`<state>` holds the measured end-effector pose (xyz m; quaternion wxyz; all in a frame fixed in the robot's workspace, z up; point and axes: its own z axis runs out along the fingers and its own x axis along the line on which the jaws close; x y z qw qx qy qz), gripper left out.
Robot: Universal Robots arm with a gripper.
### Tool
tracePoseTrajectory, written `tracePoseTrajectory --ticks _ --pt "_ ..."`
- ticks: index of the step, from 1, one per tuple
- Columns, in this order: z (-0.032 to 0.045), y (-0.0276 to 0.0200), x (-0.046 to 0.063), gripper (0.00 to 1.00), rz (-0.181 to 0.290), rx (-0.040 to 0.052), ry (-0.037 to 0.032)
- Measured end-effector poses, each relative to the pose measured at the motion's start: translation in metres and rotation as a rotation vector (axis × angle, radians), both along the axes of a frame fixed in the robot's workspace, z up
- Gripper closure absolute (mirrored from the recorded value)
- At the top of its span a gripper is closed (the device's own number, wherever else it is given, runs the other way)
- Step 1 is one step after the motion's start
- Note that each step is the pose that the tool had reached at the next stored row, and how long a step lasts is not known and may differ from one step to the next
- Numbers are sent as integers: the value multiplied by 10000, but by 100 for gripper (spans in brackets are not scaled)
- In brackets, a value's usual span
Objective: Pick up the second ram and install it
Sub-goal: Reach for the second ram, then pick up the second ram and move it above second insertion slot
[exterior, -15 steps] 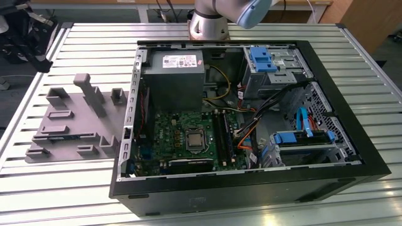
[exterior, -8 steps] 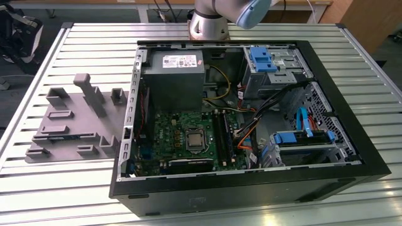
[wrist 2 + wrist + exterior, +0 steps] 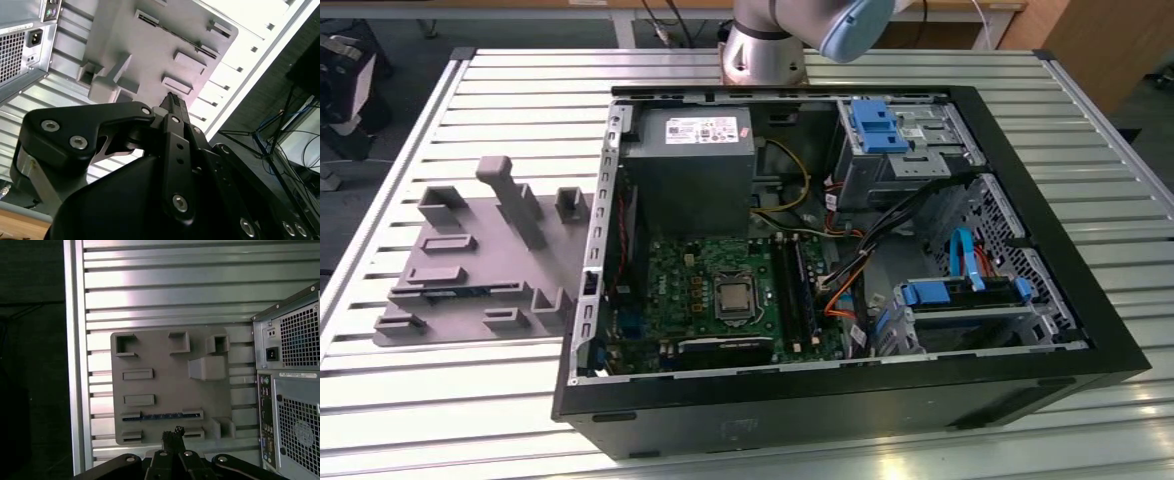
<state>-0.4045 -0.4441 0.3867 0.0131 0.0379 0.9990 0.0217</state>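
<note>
The second ram (image 3: 162,415) is a thin blue-green stick standing on its long edge in a slot of the grey fixture plate (image 3: 165,360). In the exterior view the ram (image 3: 460,291) shows as a bluish strip on that plate (image 3: 474,255), at the exterior view's left of the computer. My gripper (image 3: 173,432) hangs well above the plate, its black fingertips pressed together with nothing between them. The second wrist view has the gripper (image 3: 172,100) over the same plate (image 3: 150,45). The motherboard's long black slots (image 3: 795,285) lie inside the open case.
The open computer case (image 3: 854,260) lies on the slatted metal table (image 3: 520,90), its rear panel (image 3: 292,390) beside the fixture. Power supply (image 3: 687,160), blue drive-bay clips (image 3: 874,125) and cables crowd the case. The arm's base (image 3: 767,45) stands behind it.
</note>
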Motion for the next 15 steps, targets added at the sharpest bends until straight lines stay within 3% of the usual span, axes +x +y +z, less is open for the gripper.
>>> tracePoseTrajectory --ticks 3,15 --pt "0 -1 -56 89 0 -1 1" --pt "0 -1 -61 89 1 0 0"
